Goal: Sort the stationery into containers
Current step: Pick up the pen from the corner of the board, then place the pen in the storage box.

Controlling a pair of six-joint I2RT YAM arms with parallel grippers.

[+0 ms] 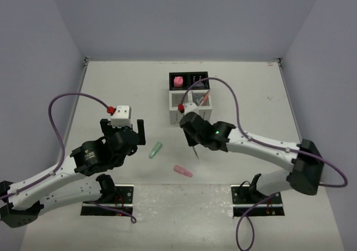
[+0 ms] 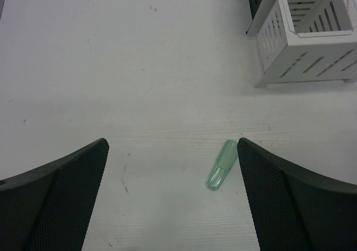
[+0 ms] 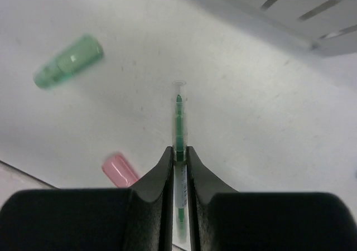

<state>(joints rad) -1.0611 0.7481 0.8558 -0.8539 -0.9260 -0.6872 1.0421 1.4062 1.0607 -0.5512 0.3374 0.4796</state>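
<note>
Starting nearest the arm bases, the pink marker [image 1: 182, 171] lies flat on the table [image 1: 111, 83] just below the middle of the top view. Its long axis runs from upper left to lower right. In the right wrist view only its rounded end shows, at lower left beside the fingers.

Slightly farther up and to the left lies the green marker [image 1: 155, 149]. Its long axis slants steeply from lower left to upper right. The left wrist view shows it the same way, close to the inner face of the right-hand finger but apart from it. Which end is the cap I cannot tell.

The left gripper [image 2: 172, 145] has its jaws spread wide and holds nothing, with bare table between the fingers.

The right gripper [image 3: 179, 150], right of centre in the top view, has its jaws pressed together on a thin pen [image 3: 178, 117]. The pen is a clear barrel with a green core. In the right wrist view its long axis runs straight up the frame, the free end pointing away from the fingers. In the top view it shows as a thin grey line below the gripper, nearly upright. Whether it touches the table I cannot tell.

Farthest off, at upper centre, stands the organizer [image 1: 189, 97], black bins behind the white ones. A pink eraser [image 1: 178, 81] sits in the left black bin.
</note>
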